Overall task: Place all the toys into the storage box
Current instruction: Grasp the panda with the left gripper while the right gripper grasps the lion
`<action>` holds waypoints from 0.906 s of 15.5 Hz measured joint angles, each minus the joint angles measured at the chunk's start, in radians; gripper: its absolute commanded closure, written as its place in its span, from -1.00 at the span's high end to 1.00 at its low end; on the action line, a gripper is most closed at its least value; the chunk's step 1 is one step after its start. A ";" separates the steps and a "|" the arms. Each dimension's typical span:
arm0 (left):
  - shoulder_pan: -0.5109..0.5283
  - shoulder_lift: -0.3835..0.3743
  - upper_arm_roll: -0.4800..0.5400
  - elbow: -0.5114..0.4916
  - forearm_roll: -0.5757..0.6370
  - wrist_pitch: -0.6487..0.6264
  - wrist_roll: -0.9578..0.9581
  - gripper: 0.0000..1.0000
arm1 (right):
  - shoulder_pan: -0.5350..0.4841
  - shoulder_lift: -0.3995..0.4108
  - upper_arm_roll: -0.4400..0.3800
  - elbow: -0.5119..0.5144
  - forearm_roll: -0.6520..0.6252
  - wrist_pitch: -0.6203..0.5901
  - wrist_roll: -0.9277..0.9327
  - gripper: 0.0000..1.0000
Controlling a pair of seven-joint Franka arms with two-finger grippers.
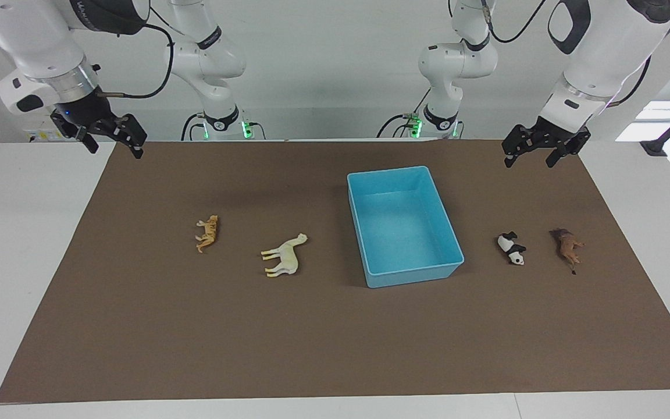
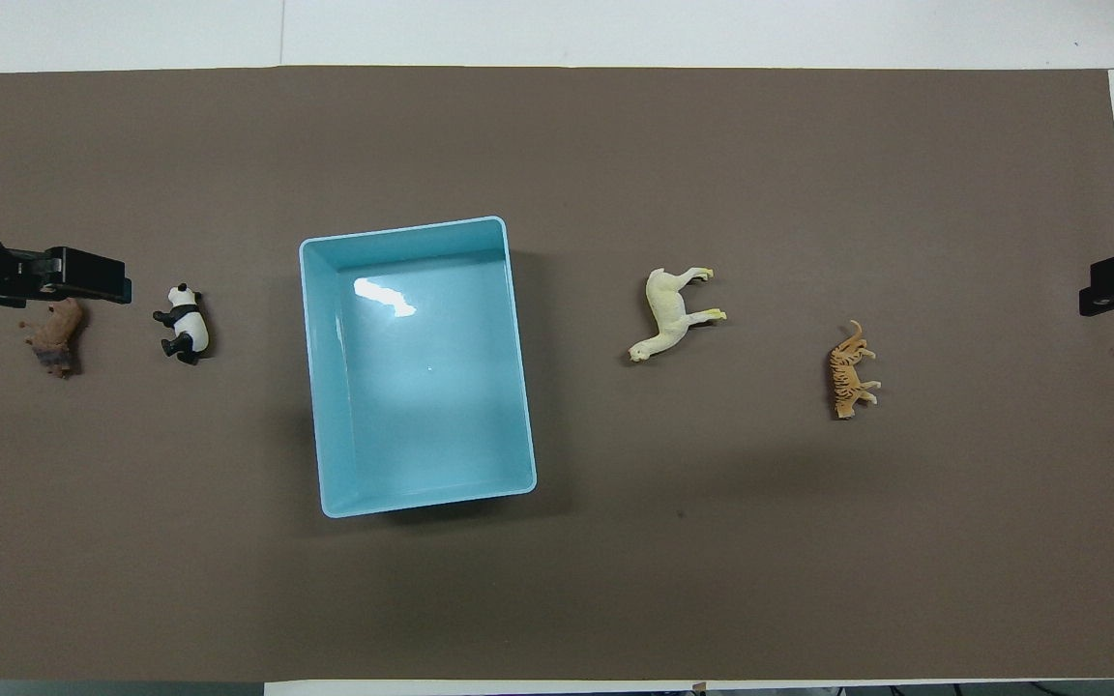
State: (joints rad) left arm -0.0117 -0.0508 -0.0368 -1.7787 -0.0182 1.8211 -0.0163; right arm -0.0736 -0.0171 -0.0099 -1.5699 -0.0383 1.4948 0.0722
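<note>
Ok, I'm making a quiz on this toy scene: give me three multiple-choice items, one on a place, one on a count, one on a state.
1. Which toy lies beside the panda, toward the left arm's end?
A camel
B lion
C tiger

2. How many toys lie on the brown mat?
A two
B three
C four

3. The storage box is:
A empty
B holding one toy
C tipped over

Answers:
1 B: the lion lies next to the panda.
2 C: panda, lion, camel and tiger are all on it.
3 A: only its bare blue floor shows.
</note>
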 measured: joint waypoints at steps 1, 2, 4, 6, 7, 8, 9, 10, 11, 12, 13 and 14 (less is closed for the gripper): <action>0.017 -0.011 0.001 -0.067 0.000 0.091 0.005 1.00 | 0.000 0.000 0.000 0.000 0.000 0.000 0.000 1.00; 0.031 -0.016 0.002 -0.128 0.000 0.172 0.017 1.00 | 0.000 0.000 0.000 0.000 0.000 0.000 0.000 1.00; 0.047 0.006 0.003 -0.213 0.000 0.294 0.045 1.00 | 0.000 0.000 0.000 -0.005 0.000 0.000 -0.002 1.00; 0.056 0.067 0.002 -0.247 0.000 0.408 0.050 1.00 | 0.001 -0.010 0.005 -0.043 0.000 0.023 -0.024 1.00; 0.060 0.105 0.003 -0.253 0.000 0.454 0.050 1.00 | 0.003 -0.022 0.012 -0.087 0.000 0.059 -0.042 1.00; 0.066 0.146 0.003 -0.258 0.000 0.502 0.051 1.00 | 0.011 -0.039 0.019 -0.149 0.000 0.112 -0.051 1.00; 0.076 0.186 0.003 -0.266 0.000 0.558 0.051 1.00 | 0.027 -0.056 0.024 -0.218 0.000 0.172 -0.053 1.00; 0.091 0.222 0.003 -0.280 0.000 0.617 0.051 1.00 | 0.044 -0.071 0.027 -0.289 0.000 0.231 -0.053 1.00; 0.110 0.254 0.003 -0.297 0.000 0.671 0.051 1.00 | 0.058 -0.083 0.030 -0.358 0.000 0.288 -0.053 1.00; 0.128 0.285 0.003 -0.311 0.000 0.710 0.052 1.00 | 0.069 -0.090 0.032 -0.423 0.000 0.343 -0.053 1.00; 0.140 0.312 0.004 -0.320 0.000 0.734 0.048 1.00 | 0.081 -0.092 0.032 -0.485 0.000 0.404 -0.053 1.00; 0.142 0.331 0.002 -0.321 -0.002 0.748 0.031 1.00 | 0.090 -0.092 0.032 -0.538 0.000 0.467 -0.053 1.00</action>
State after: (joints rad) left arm 0.1301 0.2797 -0.0344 -2.0996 -0.0205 2.5694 0.0152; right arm 0.0165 -0.1086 0.0225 -2.1082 -0.0387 1.9622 0.0197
